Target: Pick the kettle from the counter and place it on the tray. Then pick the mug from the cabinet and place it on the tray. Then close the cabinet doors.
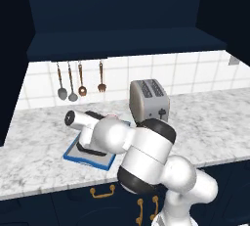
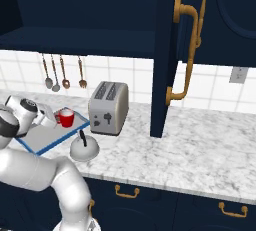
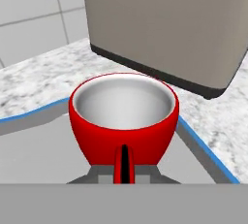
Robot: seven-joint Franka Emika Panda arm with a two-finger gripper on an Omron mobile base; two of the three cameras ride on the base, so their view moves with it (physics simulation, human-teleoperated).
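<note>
Standing upright on the grey floor of the tray (image 3: 43, 145), the red mug (image 3: 123, 121) is seen at the centre of the hand view, its handle turned toward the camera and its pale inside bare. The gripper (image 2: 54, 119) is shown at the left edge of the right base view, closed tight on the mug's handle side. The mug is placed near the tray's far corner, just inside the raised blue rim, with the toaster (image 3: 164, 24) filling the upper right of the hand view close behind it.

In the right base view the kettle (image 2: 84, 147) is seen at lower left on the counter (image 2: 200, 150), just beside the tray's near rim and in front of the toaster; whether it touches the rim cannot be told. A cabinet door (image 2: 172, 50) is shown swung open at upper centre, its brass handle facing right, with the cabinet (image 2: 85, 10) dark behind it. Four utensils (image 1: 80, 80) are hung on the tiled wall at upper left of the left base view.
</note>
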